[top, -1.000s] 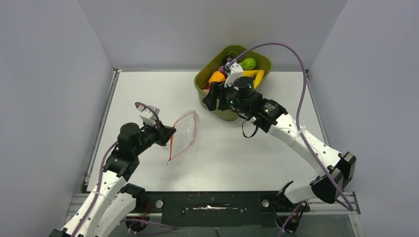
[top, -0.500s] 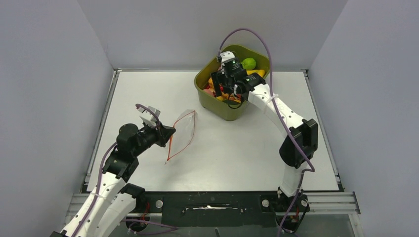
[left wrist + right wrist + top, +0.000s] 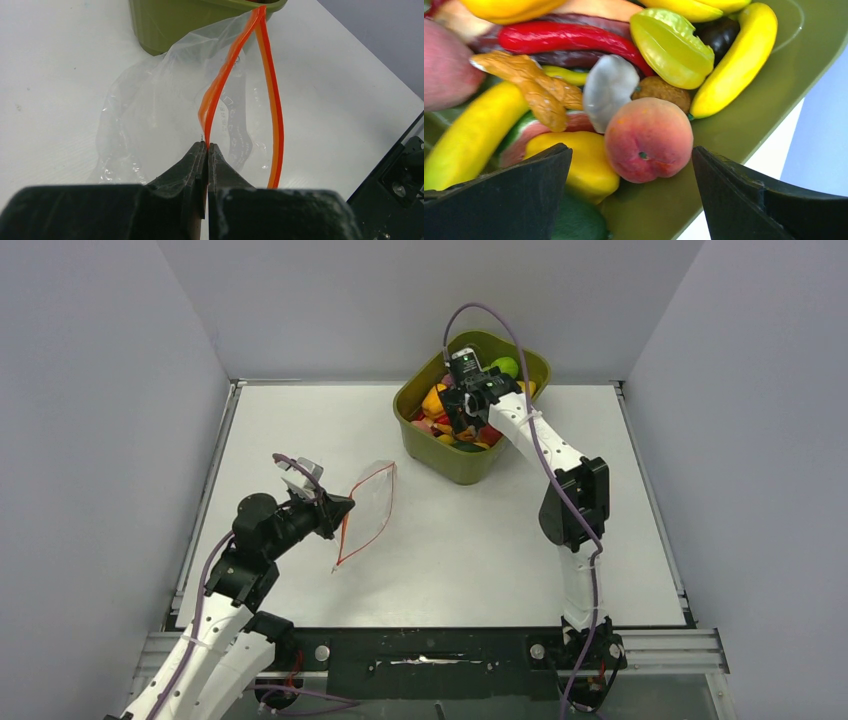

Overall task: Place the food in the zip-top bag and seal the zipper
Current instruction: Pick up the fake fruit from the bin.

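Note:
The clear zip-top bag [image 3: 368, 508] hangs from my left gripper above the white table, mouth held open; it also shows in the left wrist view [image 3: 150, 115]. My left gripper [image 3: 340, 508] [image 3: 207, 146] is shut on one side of the orange-red zipper [image 3: 220, 85] at the mouth edge. The other zipper side [image 3: 275, 115] bows away. The food fills the olive-green tub [image 3: 470, 465]. My right gripper [image 3: 462, 410] [image 3: 631, 155] is open, down inside the tub, with a peach [image 3: 649, 139] between its fingers. A yellow pepper [image 3: 579, 162], bananas [image 3: 734, 60] and a red chilli [image 3: 569, 39] lie around it.
The olive-green tub's rim [image 3: 200, 15] stands just behind the bag. Grey walls close in the table on three sides. The black rail runs along the near edge [image 3: 430, 650]. A green lime [image 3: 505, 367] lies at the tub's far side.
My right arm has reached forward and lowered its open gripper into the tub over the food. My left gripper has kept its hold on the bag's zipper, nearly still.

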Robot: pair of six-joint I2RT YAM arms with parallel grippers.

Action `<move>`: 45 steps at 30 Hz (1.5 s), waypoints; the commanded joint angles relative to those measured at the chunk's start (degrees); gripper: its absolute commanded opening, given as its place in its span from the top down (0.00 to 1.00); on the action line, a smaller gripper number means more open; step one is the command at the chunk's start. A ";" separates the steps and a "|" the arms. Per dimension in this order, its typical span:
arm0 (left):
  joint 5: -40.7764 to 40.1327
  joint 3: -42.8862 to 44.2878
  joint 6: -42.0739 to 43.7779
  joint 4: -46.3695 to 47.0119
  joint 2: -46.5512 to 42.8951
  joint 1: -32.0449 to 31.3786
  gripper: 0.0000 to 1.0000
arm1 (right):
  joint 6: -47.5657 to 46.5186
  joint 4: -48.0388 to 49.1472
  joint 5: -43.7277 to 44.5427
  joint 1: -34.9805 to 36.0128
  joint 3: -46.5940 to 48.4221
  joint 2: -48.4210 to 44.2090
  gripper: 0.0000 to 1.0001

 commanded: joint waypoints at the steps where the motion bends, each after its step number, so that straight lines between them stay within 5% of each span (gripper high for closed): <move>1: 0.17 0.93 1.06 2.10 -1.05 -0.29 1.00 | -2.87 -2.04 5.33 -1.03 2.76 0.32 0.04; 20: -0.48 0.84 1.57 1.97 -1.11 -0.32 1.00 | -4.29 0.24 3.62 -2.89 0.76 4.70 0.08; 27: -0.65 0.84 1.76 1.95 -1.29 -0.30 1.00 | -4.29 1.73 5.24 -2.91 -0.18 3.62 0.29; 45: -1.75 0.49 1.52 2.60 -1.88 -0.40 1.00 | -1.77 7.18 3.52 -2.31 -10.08 -10.34 0.48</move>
